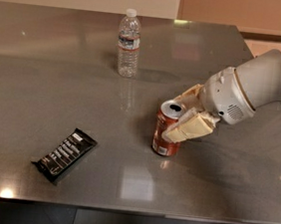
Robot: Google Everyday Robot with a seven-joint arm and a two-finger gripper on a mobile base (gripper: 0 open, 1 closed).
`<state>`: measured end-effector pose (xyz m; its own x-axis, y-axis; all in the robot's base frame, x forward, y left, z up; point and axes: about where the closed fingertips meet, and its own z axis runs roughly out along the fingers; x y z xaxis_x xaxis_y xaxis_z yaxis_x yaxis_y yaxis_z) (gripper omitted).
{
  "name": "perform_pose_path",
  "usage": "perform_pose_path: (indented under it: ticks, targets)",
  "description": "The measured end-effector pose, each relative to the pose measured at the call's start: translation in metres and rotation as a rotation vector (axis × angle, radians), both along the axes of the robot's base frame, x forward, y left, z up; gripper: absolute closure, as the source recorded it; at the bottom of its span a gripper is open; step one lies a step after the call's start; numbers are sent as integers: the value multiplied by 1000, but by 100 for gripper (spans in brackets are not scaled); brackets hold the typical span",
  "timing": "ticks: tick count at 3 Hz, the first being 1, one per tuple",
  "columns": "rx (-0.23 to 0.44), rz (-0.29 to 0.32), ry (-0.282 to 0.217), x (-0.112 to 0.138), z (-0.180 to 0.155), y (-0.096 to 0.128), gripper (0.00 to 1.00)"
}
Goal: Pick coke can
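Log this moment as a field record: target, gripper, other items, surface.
target: coke can, upright, right of centre
gripper: gripper at the can's upper right side, reaching in from the right
other items: water bottle upright at back; snack bar wrapper flat, front left
surface: glossy grey table

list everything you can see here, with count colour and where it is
coke can: 1, red-orange with silver top, upright, right of table centre
water bottle: 1, clear with white cap, upright, far side
snack bar wrapper: 1, black, flat, front left
table: 1, shiny grey, under everything
gripper: 1, cream, at the coke can
arm: 1, light grey, reaching in from the right
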<state>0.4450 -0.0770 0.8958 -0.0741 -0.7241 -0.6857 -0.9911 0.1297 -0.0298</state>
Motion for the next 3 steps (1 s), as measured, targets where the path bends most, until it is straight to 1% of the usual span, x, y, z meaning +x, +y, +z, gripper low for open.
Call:
perform_pose_path:
  ticks: [1, 2, 3]
  targets:
    - [34, -2, -5, 1, 14, -1, 64]
    - [73, -28, 5, 11, 38, -5, 87]
    - [148, -71, -27, 45, 110, -18, 100]
